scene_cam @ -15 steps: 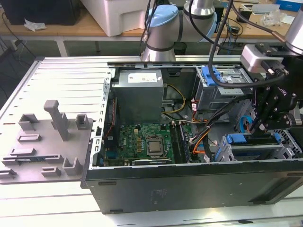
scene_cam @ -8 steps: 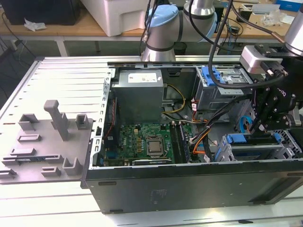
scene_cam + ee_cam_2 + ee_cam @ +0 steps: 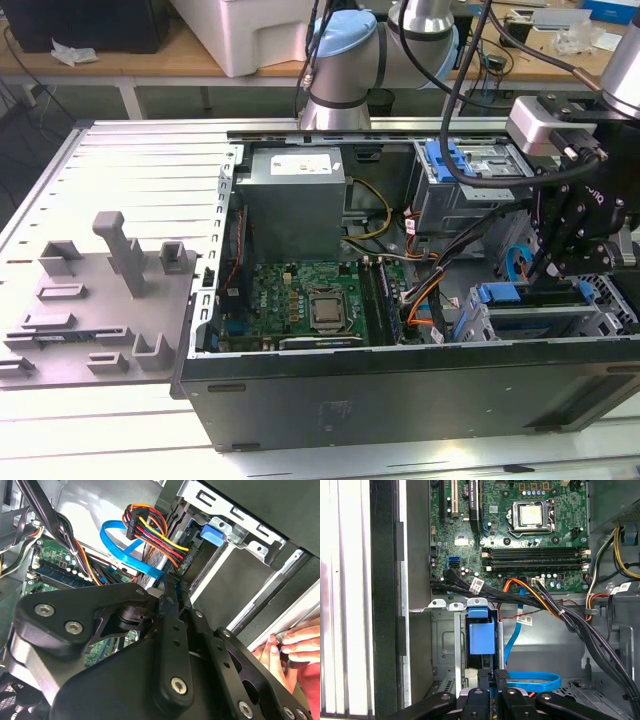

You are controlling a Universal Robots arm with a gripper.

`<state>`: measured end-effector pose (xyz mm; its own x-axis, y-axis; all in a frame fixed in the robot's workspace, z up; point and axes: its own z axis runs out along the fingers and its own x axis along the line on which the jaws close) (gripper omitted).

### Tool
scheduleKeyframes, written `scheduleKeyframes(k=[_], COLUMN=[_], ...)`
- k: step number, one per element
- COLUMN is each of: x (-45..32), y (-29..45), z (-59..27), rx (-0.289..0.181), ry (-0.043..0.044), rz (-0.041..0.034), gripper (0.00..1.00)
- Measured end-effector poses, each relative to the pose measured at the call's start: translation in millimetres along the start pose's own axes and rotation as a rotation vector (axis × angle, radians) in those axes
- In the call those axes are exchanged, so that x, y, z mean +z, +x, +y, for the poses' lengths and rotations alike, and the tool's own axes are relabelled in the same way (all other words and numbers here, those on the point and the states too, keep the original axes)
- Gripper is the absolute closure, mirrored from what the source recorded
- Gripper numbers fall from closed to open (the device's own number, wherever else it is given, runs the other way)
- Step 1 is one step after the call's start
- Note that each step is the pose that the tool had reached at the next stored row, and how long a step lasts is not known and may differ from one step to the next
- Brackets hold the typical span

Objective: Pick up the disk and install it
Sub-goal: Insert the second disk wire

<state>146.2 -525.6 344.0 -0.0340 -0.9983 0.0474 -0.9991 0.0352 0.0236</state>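
Disk point(image 3: 481, 636) stood on edge in drive bay at case's corner under my wrist, blue carrier rail showing, silver body mostly hidden.

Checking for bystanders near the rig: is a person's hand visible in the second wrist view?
Yes, hands show beyond the computer case edge.

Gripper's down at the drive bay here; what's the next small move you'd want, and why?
Probably a short pause before going lower. The gripper hangs low over the drive cage, right by the blue carrier tab, while a person's hands show beyond the case's edge.
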Motion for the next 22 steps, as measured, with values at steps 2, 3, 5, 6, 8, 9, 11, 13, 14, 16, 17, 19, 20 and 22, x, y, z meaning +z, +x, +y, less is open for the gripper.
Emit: scheduleKeyframes(k=[2, 3, 5, 6, 8, 9, 11, 13, 14, 16, 17, 19, 20, 22], x=[0.0, -0.1, -0.1, -0.2, -0.9, -1.5, -1.6, -1.7, -1.8, -1.7, -1.7, -1.7, -1.6, -1.1], y=[-0.2, -0.3, -0.3, -0.3, -0.3, -0.2, -0.2, -0.3, -0.4, -0.7, -0.8, -1.0, -1.1, -1.2], z=[0.0, 0.0, 0.0, 0.0, 0.0, 0.0, 0.0, 0.0, 0.0, -0.1, -0.1, -0.3, -0.4, -0.4], rx=[0.000, 0.000, 0.000, 0.000, 0.000, 0.000, 0.000, 0.000, 0.000, 0.000, 0.000, 0.000, 0.000, 0.000], ry=[0.0000, -0.0004, -0.0008, -0.0009, -0.0013, -0.0015, -0.0016, -0.0016, -0.0016, -0.0016, -0.0016, -0.0016, -0.0016, -0.0016], rz=[0.0000, 0.0001, -0.0002, -0.0002, -0.0001, 0.0000, 0.0000, 0.0002, 0.0003, 0.0000, 0.0000, 0.0001, 0.0001, 0.0000], gripper=[0.84, 0.84, 0.84, 0.84, 0.84, 0.84, 0.84, 0.84, 0.84, 0.84, 0.84, 0.84, 0.84, 0.84])
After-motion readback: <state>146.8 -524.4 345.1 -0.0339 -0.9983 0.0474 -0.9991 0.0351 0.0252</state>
